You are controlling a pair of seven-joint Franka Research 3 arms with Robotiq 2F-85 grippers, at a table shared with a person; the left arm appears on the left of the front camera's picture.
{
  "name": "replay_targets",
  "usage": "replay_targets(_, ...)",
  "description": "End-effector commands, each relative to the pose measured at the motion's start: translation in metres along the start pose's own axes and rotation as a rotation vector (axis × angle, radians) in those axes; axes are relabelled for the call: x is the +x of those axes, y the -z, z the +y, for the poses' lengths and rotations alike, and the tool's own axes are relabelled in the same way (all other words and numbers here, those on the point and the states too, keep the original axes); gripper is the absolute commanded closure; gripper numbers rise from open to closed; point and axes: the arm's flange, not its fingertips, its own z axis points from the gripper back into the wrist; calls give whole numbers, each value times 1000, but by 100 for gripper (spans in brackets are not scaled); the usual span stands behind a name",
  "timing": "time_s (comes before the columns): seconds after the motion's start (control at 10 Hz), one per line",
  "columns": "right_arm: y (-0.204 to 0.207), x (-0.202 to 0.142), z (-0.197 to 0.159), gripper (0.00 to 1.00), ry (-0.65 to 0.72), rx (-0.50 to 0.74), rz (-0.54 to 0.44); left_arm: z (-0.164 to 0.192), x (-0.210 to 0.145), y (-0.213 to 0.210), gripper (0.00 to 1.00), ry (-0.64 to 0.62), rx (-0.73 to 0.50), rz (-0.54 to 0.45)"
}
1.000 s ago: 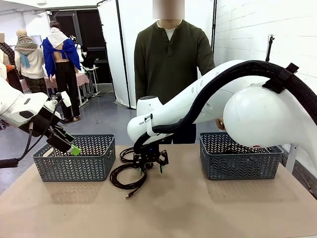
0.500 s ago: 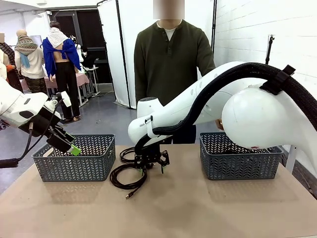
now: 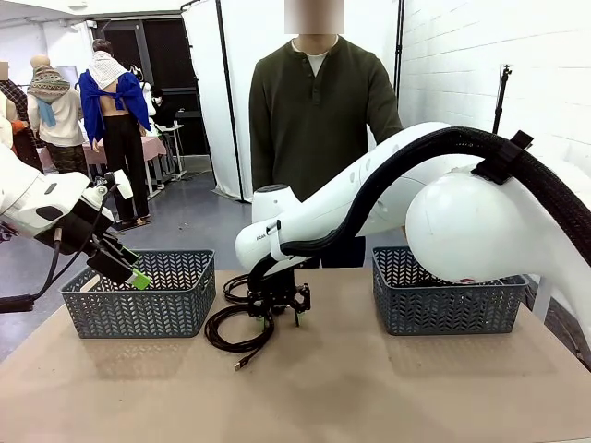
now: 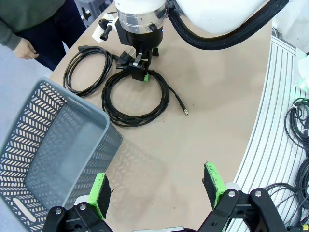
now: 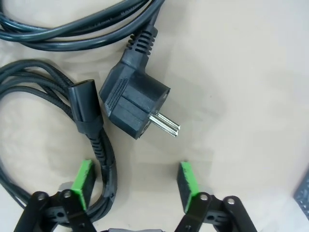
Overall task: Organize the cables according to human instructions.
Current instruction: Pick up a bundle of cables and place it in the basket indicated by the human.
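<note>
- The right gripper [image 3: 277,312] is down at the table [image 3: 369,388], by the middle of its far edge and between two grey mesh baskets. Its jaws are apart, clamped on nothing.
- Its green pads [image 5: 83,180] straddle a strand of the nearer cable coil [image 4: 135,99]. The strand lies just inside one pad, and the other pad stands over bare tabletop.
- An angled mains plug [image 5: 135,106] with two round pins lies flat just ahead of the fingertips, beside a smaller moulded connector [image 5: 82,108].
- The second cable coil [image 4: 87,70] lies just beside the first, closer to the far edge.
- The left gripper [image 4: 155,193] hangs in the air at a corner of the left basket [image 4: 48,145] — jaws spread wide, empty.
- The right basket [image 3: 448,295] stands toward the table's right edge, well apart from both coils.
- The person [image 3: 319,111] stands behind the far edge, one hand [image 4: 24,48] hanging near it.
</note>
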Motion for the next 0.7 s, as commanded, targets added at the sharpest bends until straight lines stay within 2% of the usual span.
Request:
replay_targets(0.0, 2, 4, 2, 47, 30, -48, -24, 3, -4, 1, 0, 14, -17, -14)
replay_targets(0.3, -2, 3, -1, 97, 40, -18, -25, 3, -4, 1, 0, 14, -17, -14)
replay_targets(0.4, -2, 4, -3, 100, 40, 12, -8, 3, -4, 1, 0, 14, -17, -14)
replay_targets(0.6, -6, 3, -8, 100, 36, 52, 7, 3, -4, 1, 0, 14, -17, -14)
